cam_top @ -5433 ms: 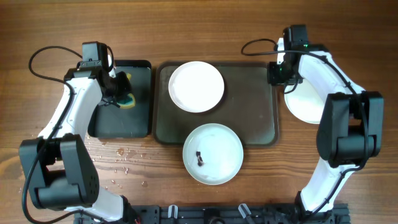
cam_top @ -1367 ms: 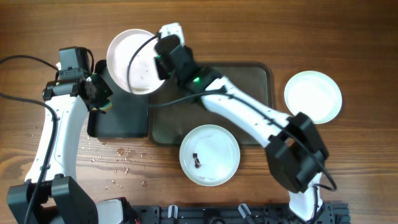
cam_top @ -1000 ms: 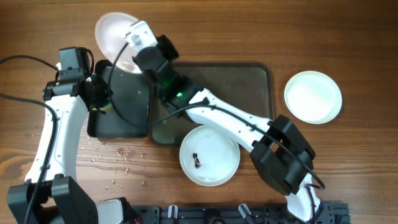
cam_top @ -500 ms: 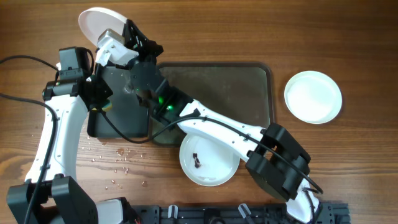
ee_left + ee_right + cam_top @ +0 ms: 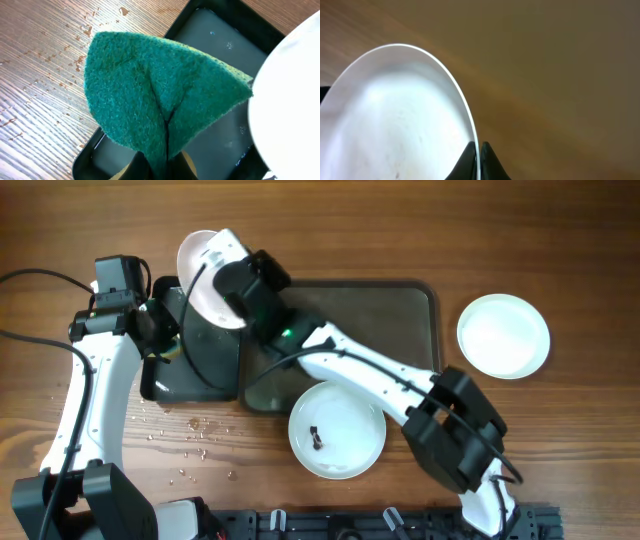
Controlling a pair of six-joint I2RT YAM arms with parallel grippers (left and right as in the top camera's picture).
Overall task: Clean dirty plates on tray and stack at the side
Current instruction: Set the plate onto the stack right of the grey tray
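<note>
My right gripper [image 5: 240, 280] is shut on the rim of a white plate [image 5: 205, 275], holding it tilted above the black tray [image 5: 195, 370]. The plate fills the left of the right wrist view [image 5: 395, 115], its rim between the jaws [image 5: 479, 162]. My left gripper [image 5: 160, 340] is shut on a green sponge [image 5: 155, 95], held over the black tray [image 5: 210, 45] next to the plate's edge [image 5: 290, 95]. A second plate [image 5: 337, 428] with dark smudges overlaps the front rim of the brown-grey tray [image 5: 400, 330]. A third plate [image 5: 503, 335] lies on the table at the right.
Water drops [image 5: 195, 440] spot the wood in front of the black tray and show in the left wrist view [image 5: 60, 65]. Cables loop off both arms. A black rail [image 5: 350, 525] runs along the front edge.
My right arm carried the plate from the brown-grey tray leftward to the far left, then brought it back a little toward the black tray. The left gripper rose and shifted a little with the sponge.
</note>
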